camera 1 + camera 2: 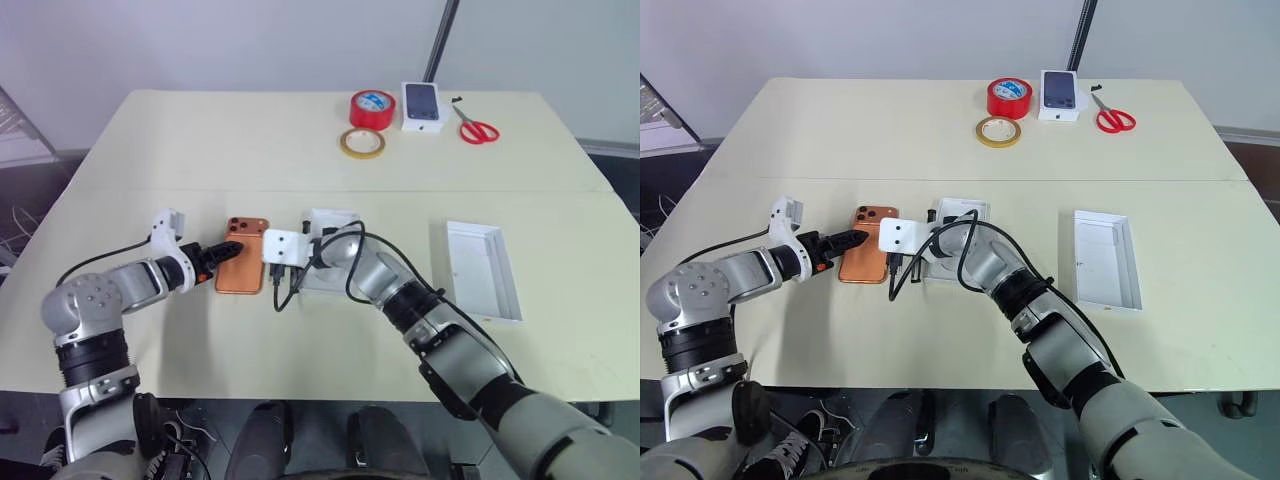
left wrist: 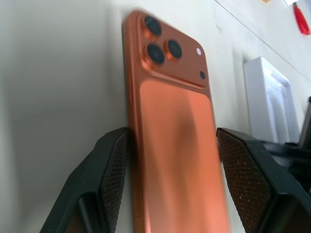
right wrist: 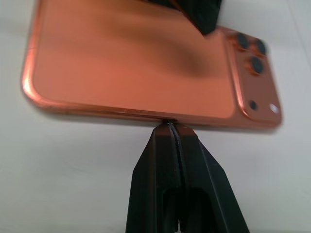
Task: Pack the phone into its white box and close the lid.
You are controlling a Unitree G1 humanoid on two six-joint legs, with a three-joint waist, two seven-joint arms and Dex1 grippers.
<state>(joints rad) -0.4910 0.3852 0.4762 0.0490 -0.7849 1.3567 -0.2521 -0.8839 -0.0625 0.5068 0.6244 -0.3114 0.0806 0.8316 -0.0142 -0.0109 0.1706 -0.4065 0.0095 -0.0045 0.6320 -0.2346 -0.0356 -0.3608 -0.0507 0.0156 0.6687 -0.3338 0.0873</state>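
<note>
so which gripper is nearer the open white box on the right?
Right. The right gripper sits at the phone, on its side toward the white box; the left gripper straddles the phone from the left side.

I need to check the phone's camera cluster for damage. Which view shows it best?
The left wrist view: the phone fills it, back up, with three lenses sharp at its far corner. The right wrist view shows the cluster at one end, blurred. Both eye views show the phone small on the table, between the two tools.

Lab bench — tape rolls [image 1: 371,109], scissors [image 1: 478,129].
</note>
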